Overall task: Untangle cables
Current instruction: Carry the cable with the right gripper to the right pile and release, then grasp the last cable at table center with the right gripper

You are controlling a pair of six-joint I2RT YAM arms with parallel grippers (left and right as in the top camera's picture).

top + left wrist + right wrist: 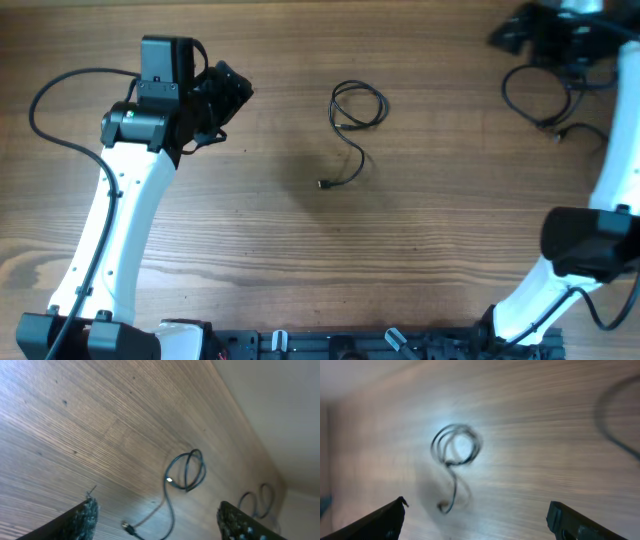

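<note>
One thin black cable (358, 105) lies near the table's middle: a small coil with a tail curving down to a plug (323, 184). It also shows in the left wrist view (192, 470) and, blurred, in the right wrist view (456, 445). A second black cable (545, 100) lies in loose loops at the far right, also in the left wrist view (255, 500). My left gripper (225, 95) is open and empty, left of the coil (156, 510). My right gripper (525, 35) is open and empty at the top right, above the second cable (477, 510).
The wooden table (300, 250) carries both cables. The left arm's thick black wire (50, 95) loops at the far left. The white right arm (610, 190) runs along the right edge. A black rail (380, 345) lies along the front edge.
</note>
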